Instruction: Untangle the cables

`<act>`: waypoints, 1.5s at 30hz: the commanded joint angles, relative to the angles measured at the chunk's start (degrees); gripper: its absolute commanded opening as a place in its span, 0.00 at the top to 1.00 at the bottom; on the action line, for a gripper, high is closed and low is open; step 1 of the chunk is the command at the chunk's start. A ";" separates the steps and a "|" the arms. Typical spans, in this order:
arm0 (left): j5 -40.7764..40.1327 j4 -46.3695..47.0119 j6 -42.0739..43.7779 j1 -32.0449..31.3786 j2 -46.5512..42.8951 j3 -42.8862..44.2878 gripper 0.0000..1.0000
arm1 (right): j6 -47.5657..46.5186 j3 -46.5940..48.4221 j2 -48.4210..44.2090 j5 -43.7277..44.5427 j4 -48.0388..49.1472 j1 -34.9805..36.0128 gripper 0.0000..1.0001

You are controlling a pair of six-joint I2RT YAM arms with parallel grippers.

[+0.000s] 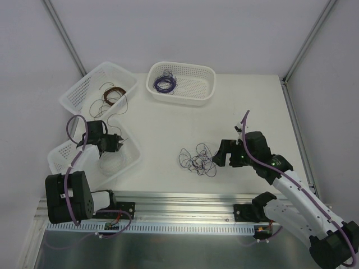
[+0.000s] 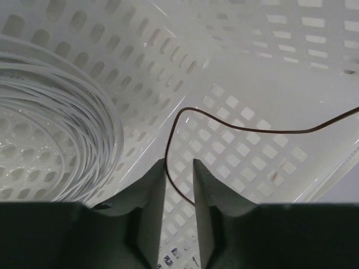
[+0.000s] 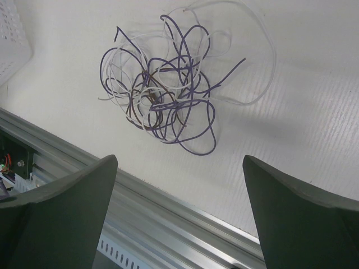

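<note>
The cables [image 1: 196, 158] lie as one loose, scribbly clump on the white table [image 1: 252, 106], near its front edge and just left of the right gripper [image 1: 217, 155]. In the right wrist view the cables [image 3: 168, 95] are distinct wires of visible thickness. Purple loops are the boldest, and whitish ones are threaded through and swinging out in a wide arc to the right. A little dark brown is buried at the knotted middle. The clump sits flat, just beyond the metal rail [image 3: 168, 207], touching neither finger. The right gripper [image 3: 179, 162] is spread wide, with both fingers clear of the strands.

The left gripper [image 1: 122, 143] hangs over the near-left basket [image 1: 53, 162]. Its fingers [image 2: 151, 207] are drawn close, with a narrow slit between them. A single brown wire [image 2: 252, 130] curves in from the right and crosses that slit, passing behind the right finger. I cannot tell whether it is pinched. A neat white coil [image 2: 67, 129] lies against the basket wall [image 2: 252, 33] to the left
</note>
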 commanded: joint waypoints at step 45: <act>-2.37 -21.11 55.38 -0.47 -3.94 28.83 1.00 | -2.41 0.60 -0.56 1.50 -1.12 0.34 0.00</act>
